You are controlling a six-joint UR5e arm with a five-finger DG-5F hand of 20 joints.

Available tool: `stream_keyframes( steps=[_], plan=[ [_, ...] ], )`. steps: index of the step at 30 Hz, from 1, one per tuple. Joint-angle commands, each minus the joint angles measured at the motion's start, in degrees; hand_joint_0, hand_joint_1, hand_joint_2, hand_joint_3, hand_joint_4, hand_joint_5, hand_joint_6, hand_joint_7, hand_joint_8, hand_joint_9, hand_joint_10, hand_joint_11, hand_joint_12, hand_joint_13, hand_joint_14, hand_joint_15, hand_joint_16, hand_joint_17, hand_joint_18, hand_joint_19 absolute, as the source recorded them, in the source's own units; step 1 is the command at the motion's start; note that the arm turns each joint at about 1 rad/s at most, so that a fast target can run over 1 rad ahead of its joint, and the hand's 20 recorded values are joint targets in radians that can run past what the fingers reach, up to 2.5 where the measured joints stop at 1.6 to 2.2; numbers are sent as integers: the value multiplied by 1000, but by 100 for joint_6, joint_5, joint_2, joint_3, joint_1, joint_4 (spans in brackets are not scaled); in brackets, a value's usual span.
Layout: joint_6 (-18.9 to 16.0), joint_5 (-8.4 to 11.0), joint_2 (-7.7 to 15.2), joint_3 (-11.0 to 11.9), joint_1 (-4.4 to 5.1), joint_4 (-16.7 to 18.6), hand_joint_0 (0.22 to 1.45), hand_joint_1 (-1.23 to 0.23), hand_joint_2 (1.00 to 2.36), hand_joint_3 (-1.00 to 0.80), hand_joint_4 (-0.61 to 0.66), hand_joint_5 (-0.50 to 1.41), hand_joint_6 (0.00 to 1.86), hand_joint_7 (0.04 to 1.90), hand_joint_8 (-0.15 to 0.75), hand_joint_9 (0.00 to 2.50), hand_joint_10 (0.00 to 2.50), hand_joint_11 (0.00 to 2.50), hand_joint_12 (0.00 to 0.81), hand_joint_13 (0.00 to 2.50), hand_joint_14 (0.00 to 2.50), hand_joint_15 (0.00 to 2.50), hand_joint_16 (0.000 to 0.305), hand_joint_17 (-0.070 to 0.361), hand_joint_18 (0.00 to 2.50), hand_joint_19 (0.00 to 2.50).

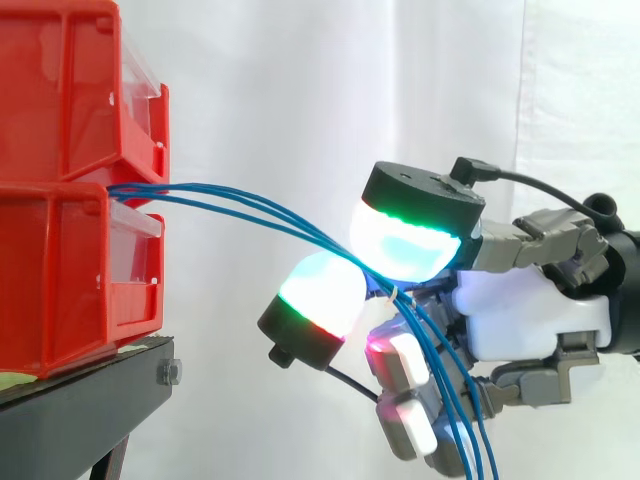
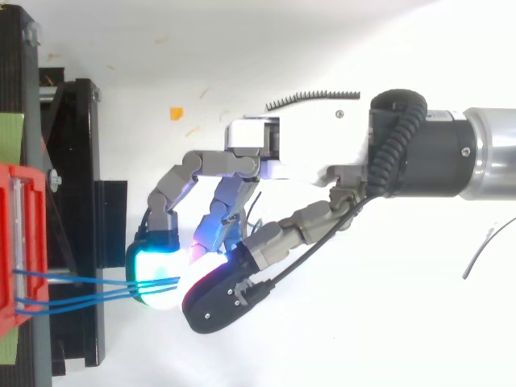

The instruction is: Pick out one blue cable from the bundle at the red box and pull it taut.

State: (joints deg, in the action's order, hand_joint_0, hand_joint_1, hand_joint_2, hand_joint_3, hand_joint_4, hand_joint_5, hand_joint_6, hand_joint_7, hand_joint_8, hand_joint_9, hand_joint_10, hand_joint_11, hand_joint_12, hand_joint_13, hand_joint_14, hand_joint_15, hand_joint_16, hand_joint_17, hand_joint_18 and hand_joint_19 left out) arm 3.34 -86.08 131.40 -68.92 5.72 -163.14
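Several thin blue cables [image 1: 250,205] come out between the two stacked red bins [image 1: 60,290] at the left and run rightwards to my hand [image 1: 530,320]. Beyond the hand they droop down and out of the bottom of the side view. The hand's fingers are curled. Two glowing fingertips [image 1: 405,245] close together on the cables, which pass between them; I cannot tell how many are pinched. From above, the cables [image 2: 72,282] leave the red bin [image 2: 16,242] fanned apart and converge at the pads. The hand [image 2: 298,145] reaches in from the right.
The bins stand on a black stand [image 1: 80,400] whose frame [image 2: 81,201] lies just left of the fingertips. A small orange scrap [image 2: 176,113] and a thin dark wire [image 2: 484,250] lie on the white floor. A white curtain hangs behind.
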Motion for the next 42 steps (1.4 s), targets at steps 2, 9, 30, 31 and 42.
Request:
stream_keyframes(
  steps=[2, 9, 30, 31, 42],
  plan=[
    [35, -41, 0, 116, -35, -183, 689, -833, 1012, -338, -65, -96, 939, 813, 249, 1068, 24, 640, 358, 1007, 21, 550, 59, 133, 1044, 718],
    [35, -49, -35, 151, -44, -297, 766, -908, 1003, -464, -177, -88, 952, 912, 238, 1108, 25, 659, 348, 1032, 23, 546, 58, 131, 1089, 698],
    [9, -58, -44, 160, -53, -324, 617, -720, 1001, -494, -27, -74, 922, 840, 240, 1153, 25, 642, 356, 1041, 22, 555, 59, 134, 1081, 738],
    [9, -67, -53, 160, -53, -324, 633, -760, 1003, -464, -5, -74, 922, 848, 247, 1150, 25, 651, 357, 1039, 23, 557, 59, 134, 1081, 731],
    [9, -85, -53, 160, -53, -332, 763, -1009, 1000, -500, -181, -88, 942, 886, 232, 1101, 25, 649, 344, 1024, 24, 554, 58, 131, 1090, 684]
  ],
)
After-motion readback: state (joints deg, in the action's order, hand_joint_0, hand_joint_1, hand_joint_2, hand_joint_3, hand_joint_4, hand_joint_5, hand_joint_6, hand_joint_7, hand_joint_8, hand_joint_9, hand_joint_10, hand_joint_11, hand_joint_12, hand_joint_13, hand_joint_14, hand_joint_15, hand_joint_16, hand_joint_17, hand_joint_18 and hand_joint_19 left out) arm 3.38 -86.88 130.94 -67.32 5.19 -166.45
